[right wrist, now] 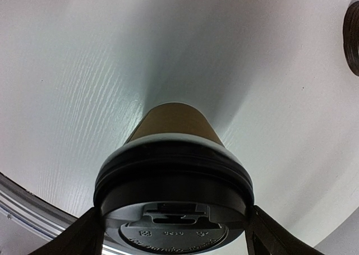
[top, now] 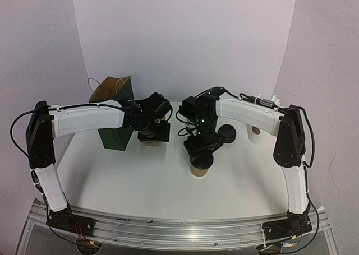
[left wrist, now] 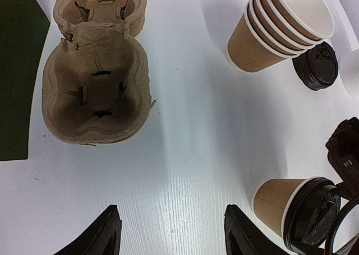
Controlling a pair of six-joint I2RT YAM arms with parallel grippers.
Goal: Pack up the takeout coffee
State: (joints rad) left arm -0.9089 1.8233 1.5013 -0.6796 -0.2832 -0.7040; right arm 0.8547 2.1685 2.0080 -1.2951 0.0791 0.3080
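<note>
The takeout coffee (top: 199, 170), a brown paper cup with a black domed lid, stands upright on the white table (top: 140, 176) in front of the right arm. My right gripper (top: 201, 151) comes down on it from above. In the right wrist view its two fingers press against opposite sides of the lid (right wrist: 174, 188), above the cup's brown wall (right wrist: 174, 120). My left gripper (left wrist: 171, 216) hangs open over bare table. Just beyond it lies the brown pulp carrier tray (left wrist: 95, 92), its wells empty. The lidded cup (left wrist: 277, 202) is at that view's lower right.
A dark green bag (top: 118, 120) with a brown paper top stands at the back left, beside the tray. A nested stack of brown cups (left wrist: 280, 31) stands upright, a loose black lid (top: 228, 133) beside it. A white cup (top: 258, 134) stands at the right.
</note>
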